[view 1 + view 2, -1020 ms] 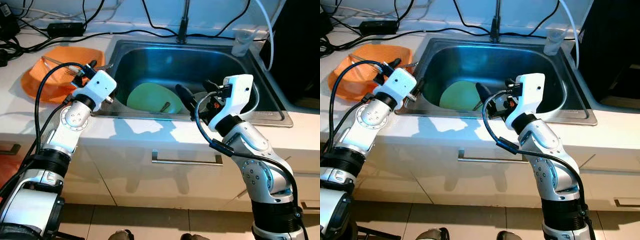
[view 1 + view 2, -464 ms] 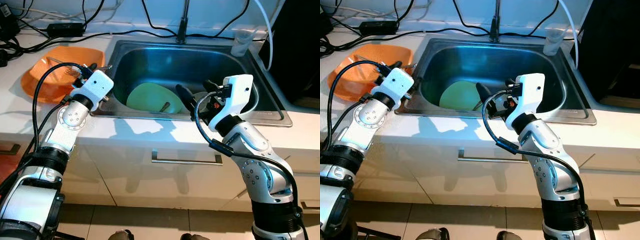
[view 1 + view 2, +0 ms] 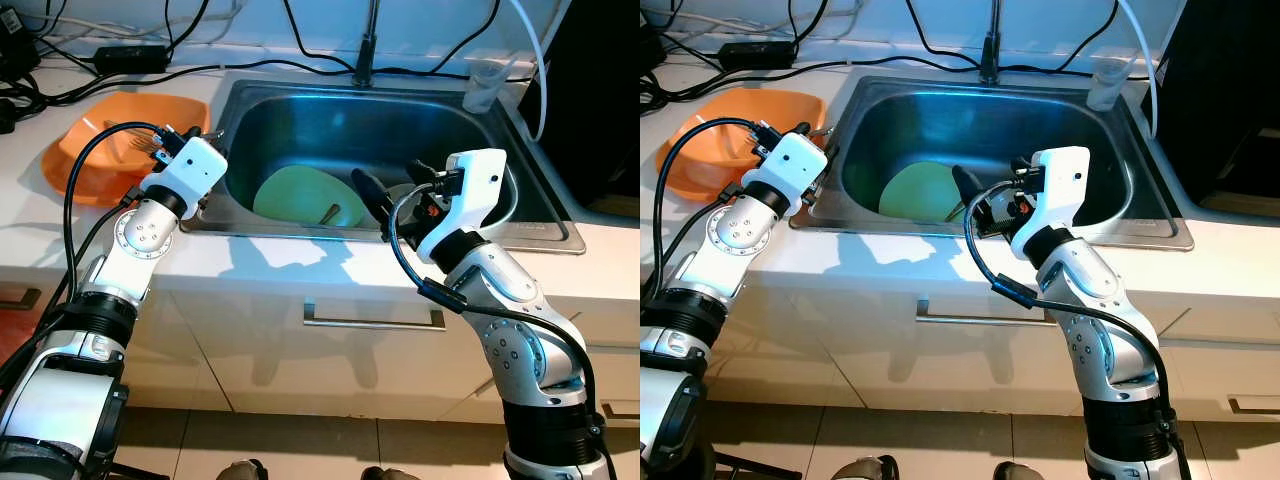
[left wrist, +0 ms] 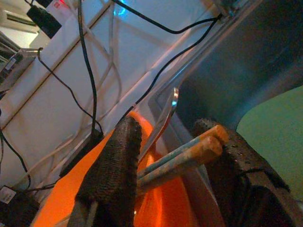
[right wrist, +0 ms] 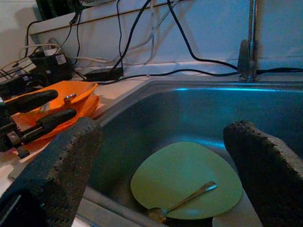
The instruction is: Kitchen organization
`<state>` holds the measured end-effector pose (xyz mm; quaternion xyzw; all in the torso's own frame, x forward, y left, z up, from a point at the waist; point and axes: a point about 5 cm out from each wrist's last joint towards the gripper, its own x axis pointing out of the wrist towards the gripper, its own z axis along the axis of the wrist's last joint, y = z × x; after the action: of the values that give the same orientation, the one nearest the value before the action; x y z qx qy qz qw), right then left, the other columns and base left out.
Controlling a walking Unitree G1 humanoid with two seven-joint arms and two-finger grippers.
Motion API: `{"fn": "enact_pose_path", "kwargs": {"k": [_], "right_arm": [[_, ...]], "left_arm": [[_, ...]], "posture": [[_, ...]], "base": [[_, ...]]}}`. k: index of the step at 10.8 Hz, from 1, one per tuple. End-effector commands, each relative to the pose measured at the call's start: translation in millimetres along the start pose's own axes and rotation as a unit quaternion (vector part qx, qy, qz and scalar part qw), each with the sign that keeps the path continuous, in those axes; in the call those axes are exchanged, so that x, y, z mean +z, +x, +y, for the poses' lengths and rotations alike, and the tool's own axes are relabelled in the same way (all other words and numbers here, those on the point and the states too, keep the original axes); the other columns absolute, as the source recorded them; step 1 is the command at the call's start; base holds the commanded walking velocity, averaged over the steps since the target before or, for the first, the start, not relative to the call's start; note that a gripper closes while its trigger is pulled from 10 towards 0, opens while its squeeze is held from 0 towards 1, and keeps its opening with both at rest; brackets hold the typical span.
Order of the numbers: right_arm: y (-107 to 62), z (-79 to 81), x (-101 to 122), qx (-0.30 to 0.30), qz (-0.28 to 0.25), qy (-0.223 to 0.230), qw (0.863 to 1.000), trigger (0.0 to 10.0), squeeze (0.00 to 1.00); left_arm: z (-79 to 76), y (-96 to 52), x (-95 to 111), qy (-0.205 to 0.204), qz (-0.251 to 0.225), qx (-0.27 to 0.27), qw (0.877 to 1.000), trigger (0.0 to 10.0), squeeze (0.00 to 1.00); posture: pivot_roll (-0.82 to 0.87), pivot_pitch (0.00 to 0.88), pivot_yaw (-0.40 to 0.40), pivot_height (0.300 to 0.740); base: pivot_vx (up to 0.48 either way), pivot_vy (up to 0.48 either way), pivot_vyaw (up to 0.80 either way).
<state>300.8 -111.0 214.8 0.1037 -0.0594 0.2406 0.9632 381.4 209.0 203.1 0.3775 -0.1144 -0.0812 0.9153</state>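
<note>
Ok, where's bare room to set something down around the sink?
Free: the white counter strip along the sink's front rim, between the two arms, and the back half of the sink behind the green plate. Crowded: the orange tray with the left hand over it, and the cables behind.

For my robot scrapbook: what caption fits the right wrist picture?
Open right gripper looking out over a green plate and spoon in the sink.

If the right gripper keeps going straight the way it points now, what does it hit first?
Probably the wall behind the sink; the right gripper is open and aimed there, though depth is uncertain.
</note>
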Motion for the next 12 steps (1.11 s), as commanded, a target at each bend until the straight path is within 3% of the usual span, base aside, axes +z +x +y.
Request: {"fn": "enact_pose_path", "kwargs": {"k": [1,3,7,11,12], "right_arm": [[-0.8,-1.4,4.6,-0.006,-0.010,-0.006,1.000,10.0,0.39],[-0.6,-1.5,4.7,-0.007,-0.011,-0.007,1.000,10.0,0.38],[0.1,-2.5,5.0,-0.008,-0.012,-0.008,1.000,10.0,0.39],[1.3,-3.1,5.3,-0.008,-0.014,-0.010,1.000,10.0,0.39],[1.4,-3.2,5.5,-0.008,-0.015,-0.011,1.000,10.0,0.39]], "left_arm": [[2.4,1.6,1.9,0.001,-0.005,0.005,1.000,0.0,0.00],[3.9,1.7,3.2,0.002,-0.011,0.009,1.000,0.0,0.00],[26.0,0.0,18.5,0.035,-0.060,0.102,0.992,0.0,0.00],[45.5,-6.8,31.9,0.096,-0.093,0.186,0.973,0.0,0.00],[53.7,-8.8,39.5,0.115,-0.111,0.213,0.964,0.0,0.00]], "posture": [[-0.09,0.098,-0.011,0.740],[-0.09,0.097,-0.012,0.740],[-0.09,0.094,-0.012,0.740],[-0.09,0.085,-0.011,0.740],[-0.09,0.083,-0.011,0.740]], "base": [[0.000,0.000,0.00],[0.000,0.000,0.00],[0.000,0.000,0.00],[0.000,0.000,0.00],[0.000,0.000,0.00]]}}
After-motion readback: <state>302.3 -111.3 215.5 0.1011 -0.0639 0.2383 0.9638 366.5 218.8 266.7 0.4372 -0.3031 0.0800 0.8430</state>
